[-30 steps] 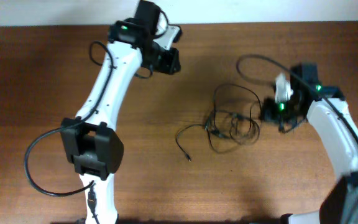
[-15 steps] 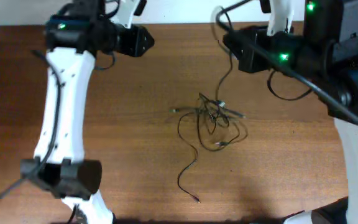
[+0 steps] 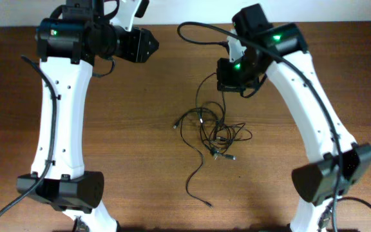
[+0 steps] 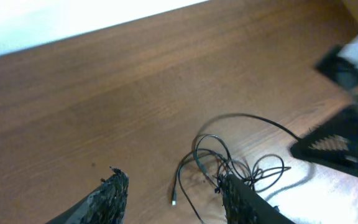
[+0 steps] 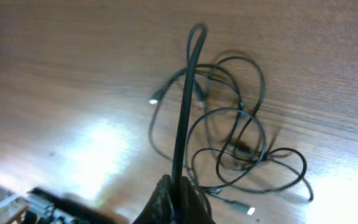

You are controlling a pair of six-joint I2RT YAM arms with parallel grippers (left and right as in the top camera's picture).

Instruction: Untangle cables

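Clamps right gripper (image 5: 179, 194) tight on one strand of cables (image 3: 216, 132), taut above loose clump lying mid-table (image 3: 140, 142). Holds left gripper (image 4: 171, 186) spread, empty, well apart from clump.

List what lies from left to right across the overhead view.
Left arm's lower joint → left claw → cables → right arm's lower joint. The right claw, shut on a strand, overlaps the cables, so it is left out.
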